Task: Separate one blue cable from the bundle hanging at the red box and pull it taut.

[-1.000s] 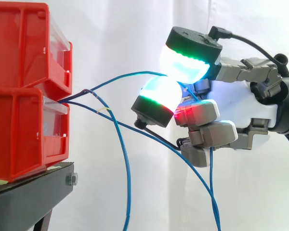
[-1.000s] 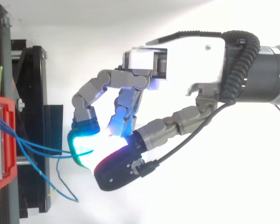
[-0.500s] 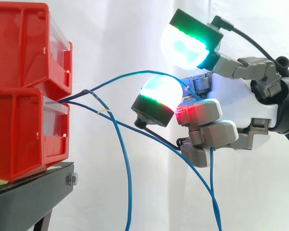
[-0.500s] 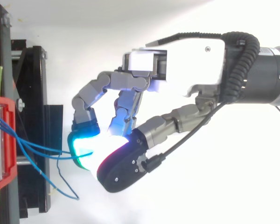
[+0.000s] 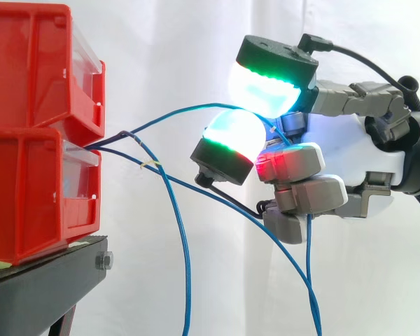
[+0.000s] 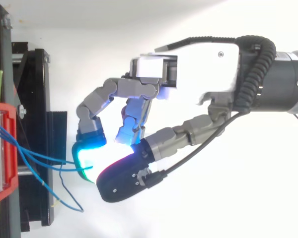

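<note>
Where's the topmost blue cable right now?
Side view: the top cable arcs from the red bins at left across to the hand at right, pinched between its pads, above the other cables drooping below.

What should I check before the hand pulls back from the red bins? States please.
1. Single strand picked: ok. One thin blue cable runs to the hand; the other loose blue cables hang below.
2. Pinch: ok. The glowing pads meet on that cable in the side view.
3. Tension: not ok. The cable arcs slack from the stacked red plastic bins.
4. Anchor at the bins: cannot tell. The cable ends vanish between them.
5. Hand free of other strands: cannot tell. One loose cable passes close under the curled fingers.
</note>
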You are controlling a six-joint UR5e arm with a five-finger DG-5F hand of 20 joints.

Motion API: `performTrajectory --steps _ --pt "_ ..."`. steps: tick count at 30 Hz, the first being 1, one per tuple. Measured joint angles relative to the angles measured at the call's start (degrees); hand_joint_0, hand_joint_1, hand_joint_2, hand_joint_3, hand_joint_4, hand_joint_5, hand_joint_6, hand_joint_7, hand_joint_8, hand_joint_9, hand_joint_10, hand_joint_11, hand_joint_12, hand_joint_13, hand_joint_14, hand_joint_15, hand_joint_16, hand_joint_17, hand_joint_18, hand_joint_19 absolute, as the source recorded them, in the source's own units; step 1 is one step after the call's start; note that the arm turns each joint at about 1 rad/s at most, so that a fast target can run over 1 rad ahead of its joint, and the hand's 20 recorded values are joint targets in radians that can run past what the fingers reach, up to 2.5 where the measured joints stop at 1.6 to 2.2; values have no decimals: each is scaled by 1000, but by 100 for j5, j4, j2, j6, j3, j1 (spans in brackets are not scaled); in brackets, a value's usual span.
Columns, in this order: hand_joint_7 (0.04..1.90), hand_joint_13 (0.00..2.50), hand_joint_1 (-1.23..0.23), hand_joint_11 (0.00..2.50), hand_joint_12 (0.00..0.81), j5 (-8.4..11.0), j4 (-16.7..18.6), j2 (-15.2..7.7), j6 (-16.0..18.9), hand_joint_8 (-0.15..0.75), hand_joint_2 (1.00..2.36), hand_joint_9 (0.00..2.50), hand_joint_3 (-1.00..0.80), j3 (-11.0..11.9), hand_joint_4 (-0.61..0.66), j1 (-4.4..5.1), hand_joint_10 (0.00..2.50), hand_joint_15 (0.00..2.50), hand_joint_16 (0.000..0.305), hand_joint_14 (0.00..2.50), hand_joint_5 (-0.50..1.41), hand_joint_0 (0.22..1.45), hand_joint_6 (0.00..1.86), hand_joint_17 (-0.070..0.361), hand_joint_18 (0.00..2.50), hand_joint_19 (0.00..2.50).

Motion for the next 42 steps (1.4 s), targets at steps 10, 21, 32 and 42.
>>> performTrajectory --steps 10,21,32,42 --pt "1015 1245 -830 1143 414 56 -10 0 5 350 1015 1123 -297 0 152 17 23 964 50 27 -205 711 862 112 1063 780" --pt "993 1235 -834 1144 415 122 -28 0 99 351 1013 1112 -332 -1 137 27 23 960 50 28 -206 734 866 111 1058 782" --pt "1016 1235 -857 1140 410 243 -80 0 311 351 1014 1132 -345 -1 84 48 23 953 48 28 -206 761 866 108 1046 772" --pt "1035 1259 -857 1252 405 311 -113 -1 442 340 1010 1191 -373 -2 27 62 21 969 46 27 -207 781 865 105 1041 769"
